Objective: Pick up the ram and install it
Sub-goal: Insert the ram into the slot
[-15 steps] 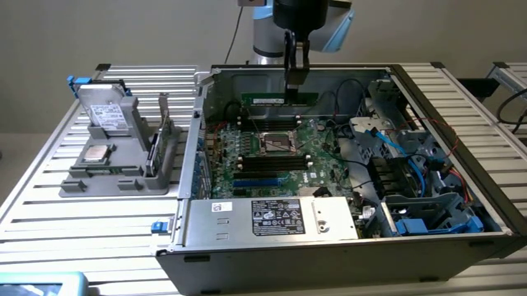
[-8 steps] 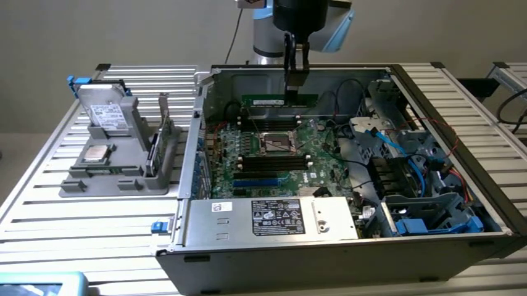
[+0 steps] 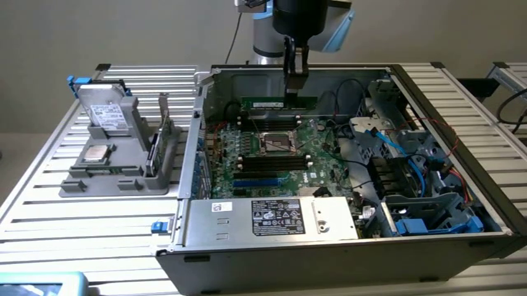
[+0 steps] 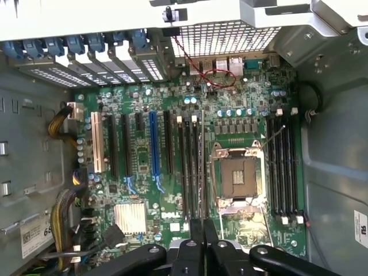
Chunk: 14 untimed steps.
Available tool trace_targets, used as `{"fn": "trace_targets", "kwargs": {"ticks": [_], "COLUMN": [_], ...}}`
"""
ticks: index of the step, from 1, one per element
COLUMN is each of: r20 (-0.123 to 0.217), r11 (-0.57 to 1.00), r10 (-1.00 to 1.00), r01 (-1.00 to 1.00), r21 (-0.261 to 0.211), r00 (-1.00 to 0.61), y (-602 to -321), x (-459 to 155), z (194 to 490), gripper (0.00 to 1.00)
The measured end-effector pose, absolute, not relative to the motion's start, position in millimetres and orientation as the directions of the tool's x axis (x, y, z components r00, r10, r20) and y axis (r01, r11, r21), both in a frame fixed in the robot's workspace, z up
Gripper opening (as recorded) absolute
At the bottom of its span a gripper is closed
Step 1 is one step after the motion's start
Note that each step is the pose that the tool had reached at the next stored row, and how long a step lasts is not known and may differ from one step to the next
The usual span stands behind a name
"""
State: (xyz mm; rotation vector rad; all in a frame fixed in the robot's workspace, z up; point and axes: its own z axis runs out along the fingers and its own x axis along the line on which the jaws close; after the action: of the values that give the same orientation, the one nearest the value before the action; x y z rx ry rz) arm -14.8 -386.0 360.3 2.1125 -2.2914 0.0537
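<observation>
ram in the hand over the far side of the board

the hand (image 3: 295, 88) is clamped on the ram (image 3: 272, 102), gripping it near its middle. the green stick hangs level inside the open computer case (image 3: 247, 271), over the far part of the motherboard (image 3: 280, 169), just beyond the cpu socket (image 3: 278, 143). from the wrist, the fingers (image 4: 197, 236) are pressed close together above the black memory slots (image 4: 192, 167). the case sits on the slatted desk (image 3: 99, 222), with a grey parts tray (image 3: 107, 179) at the exterior view's left.
</observation>
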Motion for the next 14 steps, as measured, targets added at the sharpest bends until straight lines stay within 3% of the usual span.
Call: {"fn": "trace_targets", "kwargs": {"ticks": [14], "r20": [0.047], "r11": [0.081], "r10": [-0.996], "r01": [-0.997], "r21": [-0.008], "r00": [-0.081], "y": [-386.0], "x": [-14.7], "z": [354.2], "gripper": [0.12]}}
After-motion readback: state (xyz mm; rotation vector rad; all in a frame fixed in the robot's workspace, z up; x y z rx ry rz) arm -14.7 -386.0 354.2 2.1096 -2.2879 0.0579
